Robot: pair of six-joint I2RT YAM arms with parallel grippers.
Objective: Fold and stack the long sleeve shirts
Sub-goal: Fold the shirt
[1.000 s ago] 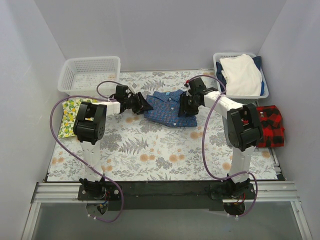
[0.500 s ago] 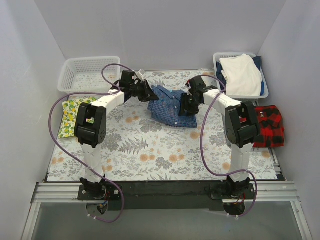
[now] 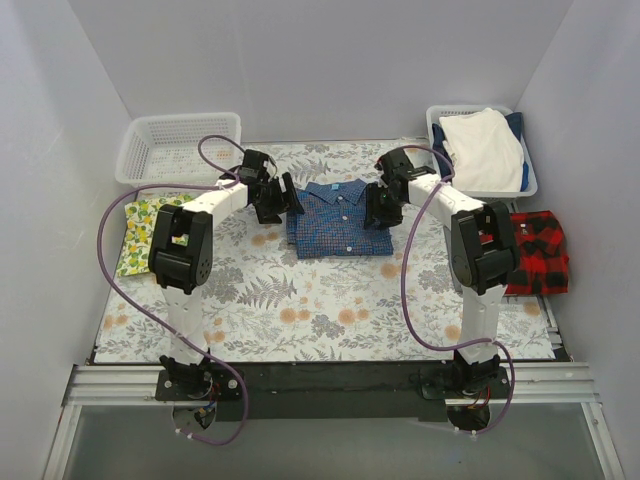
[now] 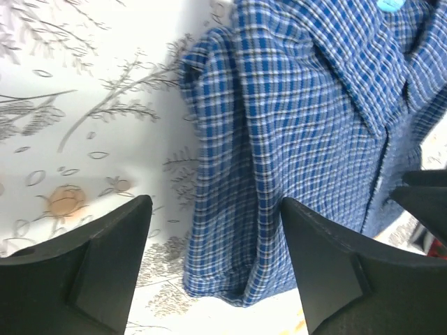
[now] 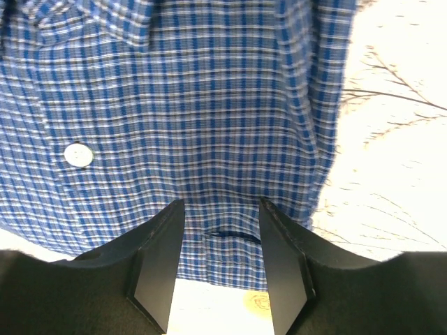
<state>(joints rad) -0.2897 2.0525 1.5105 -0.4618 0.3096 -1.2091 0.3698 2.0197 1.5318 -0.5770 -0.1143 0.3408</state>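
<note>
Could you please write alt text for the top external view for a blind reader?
A blue checked shirt lies on a floral table cover, the left hand at its left edge and the right hand at its right edge. A red-and-black plaid shirt lies at the right, beside a basket holding a white garment.

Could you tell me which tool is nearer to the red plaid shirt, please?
Right. The right tool is over the right edge of the blue shirt, the side toward the red plaid shirt; the left tool is over the blue shirt's left edge.
</note>
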